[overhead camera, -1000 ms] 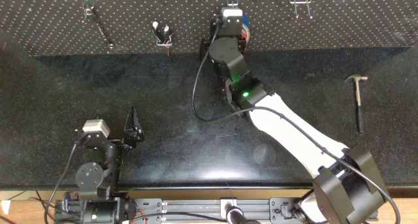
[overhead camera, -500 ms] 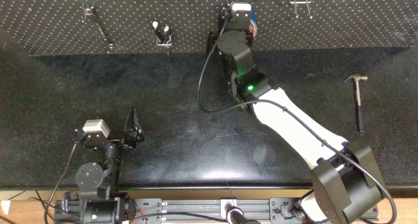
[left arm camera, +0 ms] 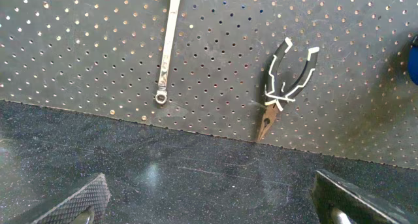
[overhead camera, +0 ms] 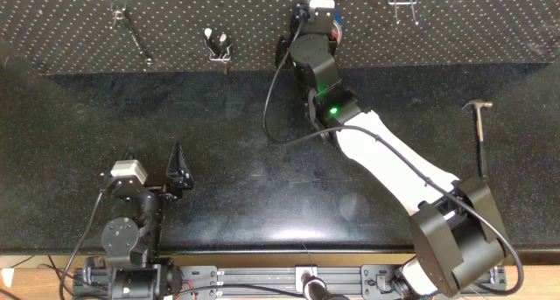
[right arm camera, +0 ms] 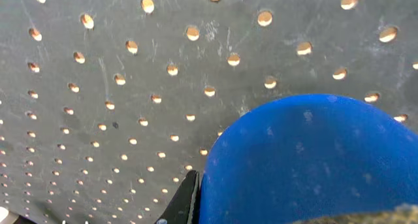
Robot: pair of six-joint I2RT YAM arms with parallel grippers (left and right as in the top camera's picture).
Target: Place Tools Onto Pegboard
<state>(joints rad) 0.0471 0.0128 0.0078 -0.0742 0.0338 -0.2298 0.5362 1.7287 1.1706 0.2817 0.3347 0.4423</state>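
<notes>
Even, fairly bright overhead light; pale glare patches lie on the black counter (overhead camera: 350,204), and the pegboard's (overhead camera: 490,38) holes catch small glints.

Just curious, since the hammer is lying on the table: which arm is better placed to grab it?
Right, probably. The hammer lies on its side of the table; the left gripper sits far across. First the right gripper must release the blue tool at the pegboard.

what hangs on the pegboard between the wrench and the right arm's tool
The pliers hang there, nose down, between the wrench and the right tool, which grips a blue item. The top view shows this.
</notes>
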